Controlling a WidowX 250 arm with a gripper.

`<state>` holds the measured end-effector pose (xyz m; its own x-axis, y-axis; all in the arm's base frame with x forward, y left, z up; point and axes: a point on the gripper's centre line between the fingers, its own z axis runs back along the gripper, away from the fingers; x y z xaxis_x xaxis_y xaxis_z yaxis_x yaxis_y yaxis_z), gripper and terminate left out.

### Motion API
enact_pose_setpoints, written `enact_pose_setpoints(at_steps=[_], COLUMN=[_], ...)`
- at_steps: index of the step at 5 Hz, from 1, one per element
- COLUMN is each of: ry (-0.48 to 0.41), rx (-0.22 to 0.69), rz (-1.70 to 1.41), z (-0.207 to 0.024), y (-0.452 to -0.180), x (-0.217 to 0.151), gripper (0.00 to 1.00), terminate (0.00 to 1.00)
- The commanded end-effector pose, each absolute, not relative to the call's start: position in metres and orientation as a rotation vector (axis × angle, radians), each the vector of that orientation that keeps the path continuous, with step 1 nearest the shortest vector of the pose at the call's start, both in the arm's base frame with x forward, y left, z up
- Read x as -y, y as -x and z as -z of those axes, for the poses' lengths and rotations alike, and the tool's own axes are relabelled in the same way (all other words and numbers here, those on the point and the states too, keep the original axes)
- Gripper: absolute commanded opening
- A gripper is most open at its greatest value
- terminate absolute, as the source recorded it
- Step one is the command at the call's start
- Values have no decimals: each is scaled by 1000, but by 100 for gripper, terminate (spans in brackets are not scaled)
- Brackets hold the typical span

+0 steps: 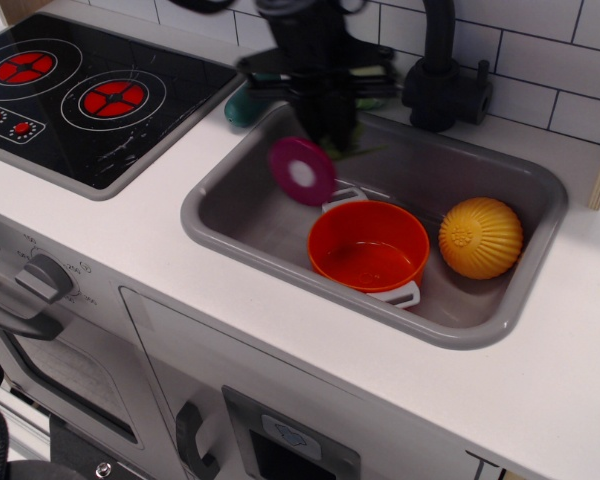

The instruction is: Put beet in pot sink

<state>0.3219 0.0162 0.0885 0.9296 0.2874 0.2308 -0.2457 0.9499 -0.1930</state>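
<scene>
The magenta beet with its white centre hangs in the air over the grey sink, just up and left of the orange pot. My black gripper is shut on the beet's green leaves and holds it above the basin; it is blurred. The pot stands inside the sink with its white handles at back and front, and holds nothing.
A ribbed yellow ball lies in the sink right of the pot. A black faucet stands behind the sink. A teal object lies at the sink's back left corner. The stove is at the left.
</scene>
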Motion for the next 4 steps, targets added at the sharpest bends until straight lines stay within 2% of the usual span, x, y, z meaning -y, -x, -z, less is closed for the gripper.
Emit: enact_pose_setpoints(at_steps=[1, 2, 3, 4], ry=[181, 180, 171, 143], rx=[516, 543, 563, 535], rz=[-368, -380, -400, -392], z=[-93, -85, -83, -79], y=[-340, -338, -337, -335], x=[2, 12, 14, 15], gripper=[0, 0, 100, 100], terminate=[0, 0, 0, 0])
